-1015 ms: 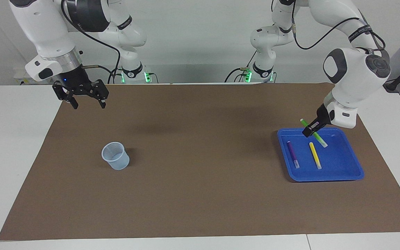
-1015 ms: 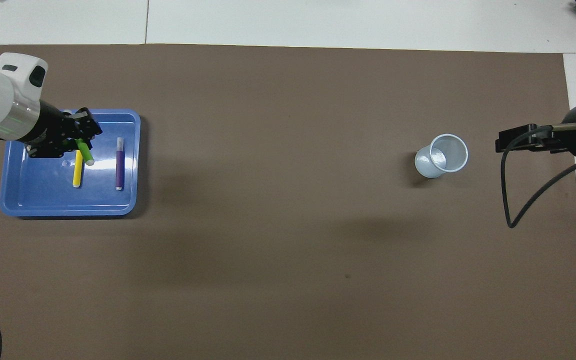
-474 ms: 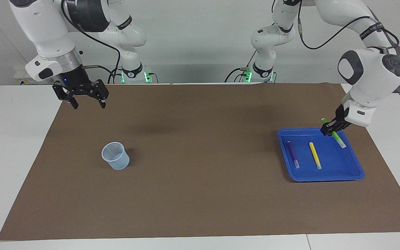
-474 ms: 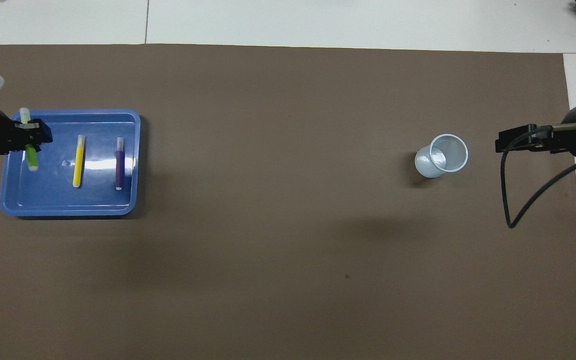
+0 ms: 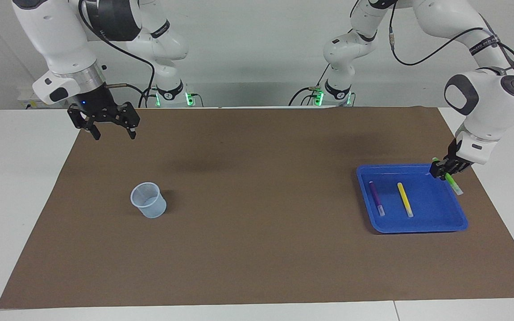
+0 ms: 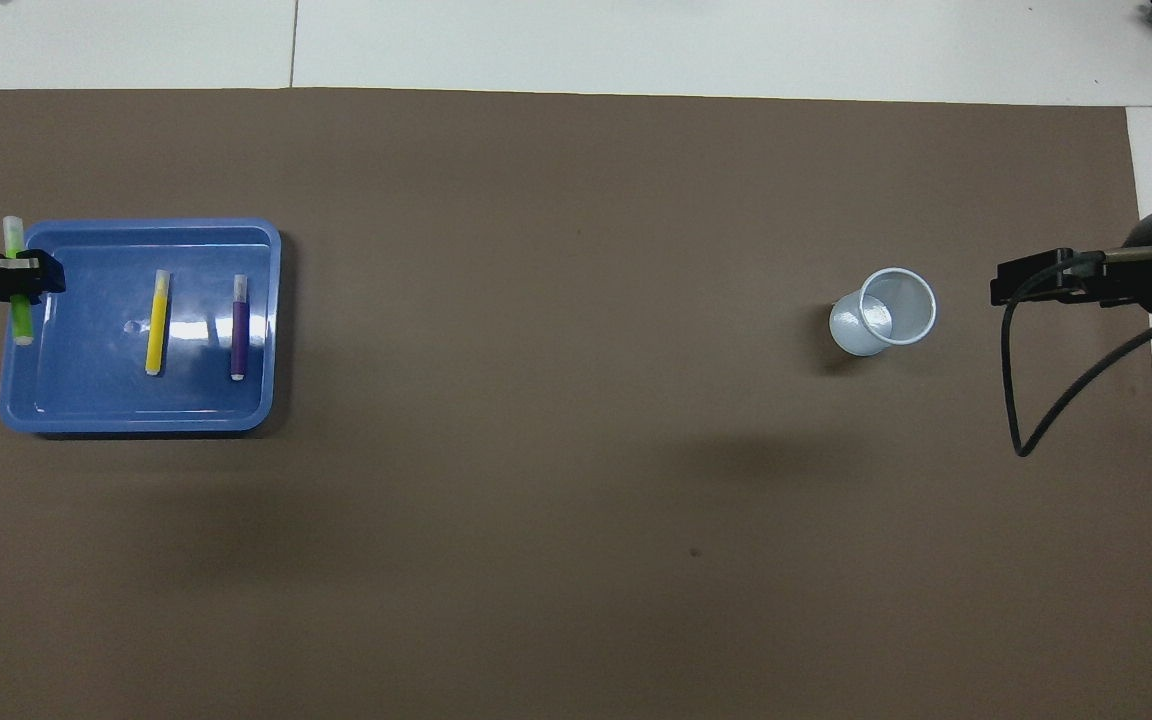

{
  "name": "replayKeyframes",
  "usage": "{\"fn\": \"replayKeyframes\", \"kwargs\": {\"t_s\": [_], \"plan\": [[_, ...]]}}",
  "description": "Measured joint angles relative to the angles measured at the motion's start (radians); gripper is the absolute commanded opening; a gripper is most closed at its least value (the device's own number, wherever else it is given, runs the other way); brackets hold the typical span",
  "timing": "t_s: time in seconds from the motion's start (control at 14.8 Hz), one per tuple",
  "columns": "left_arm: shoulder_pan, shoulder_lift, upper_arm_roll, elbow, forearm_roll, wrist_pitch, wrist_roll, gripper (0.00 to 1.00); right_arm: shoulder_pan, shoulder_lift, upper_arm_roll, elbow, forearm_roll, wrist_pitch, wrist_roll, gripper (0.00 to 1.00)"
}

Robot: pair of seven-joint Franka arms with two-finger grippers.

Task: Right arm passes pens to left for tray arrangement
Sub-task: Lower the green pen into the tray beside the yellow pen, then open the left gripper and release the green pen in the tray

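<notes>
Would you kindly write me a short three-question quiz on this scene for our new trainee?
1. True or false: the green pen lies flat in the tray.
2. How many pens lie in the tray?
3. Which end effector is over bare mat, nearer the cup: A left, B right?

Key: 1 false, the left end effector holds it over the tray's rim. 2 two, the purple pen and the yellow pen. 3 B.

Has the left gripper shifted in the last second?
Yes. The left gripper has carried the green pen from over the yellow pen out to the tray rim.
</notes>
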Motion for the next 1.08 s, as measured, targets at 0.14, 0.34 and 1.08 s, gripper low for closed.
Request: {"fn": "replayKeyframes", "kwargs": {"t_s": [0.14,0.34,1.08], "plan": [[0.017,0.035,0.000,-0.004,0.002,0.044,0.028,0.00,0.000,0.000,0.000,0.000,0.000,0.000,0.000,1.00],[0.020,0.090,-0.003,-0.006,0.017,0.090,0.043,0.00,0.000,0.000,0.000,0.000,0.000,0.000,0.000,1.00],[0.046,0.164,-0.002,-0.075,0.036,0.232,0.087,0.00,0.000,-0.001,0.000,-0.003,0.000,0.000,0.000,1.00]]}}
